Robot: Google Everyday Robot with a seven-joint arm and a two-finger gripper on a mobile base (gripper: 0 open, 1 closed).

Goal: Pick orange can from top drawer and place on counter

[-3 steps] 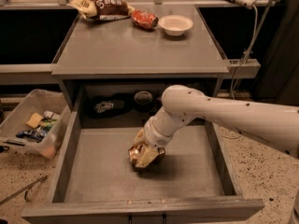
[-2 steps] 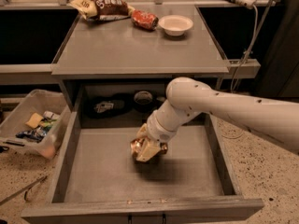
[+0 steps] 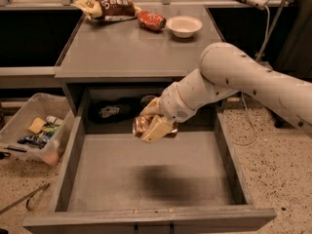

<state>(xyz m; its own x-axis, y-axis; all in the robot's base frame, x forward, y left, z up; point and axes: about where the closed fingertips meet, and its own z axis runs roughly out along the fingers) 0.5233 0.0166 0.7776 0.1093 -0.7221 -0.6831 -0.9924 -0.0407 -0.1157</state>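
Note:
My gripper (image 3: 152, 125) is shut on the orange can (image 3: 142, 125), a dented shiny orange-copper can. It holds the can in the air above the open top drawer (image 3: 146, 172), near the drawer's back, with its shadow on the grey bottom. The white arm reaches in from the right. The cream fingers (image 3: 156, 128) cover much of the can. The grey counter (image 3: 126, 48) lies just above and behind the can.
On the counter's far edge lie a brown snack bag (image 3: 105, 6), a red can (image 3: 151, 20) and a white bowl (image 3: 184, 26). Dark objects (image 3: 112, 111) sit in the recess behind the drawer. A clear plastic bin (image 3: 34, 128) of items stands on the floor at left.
The gripper has lifted the orange can up off the drawer bottom and carried it slightly toward the back; the arm has risen with it.

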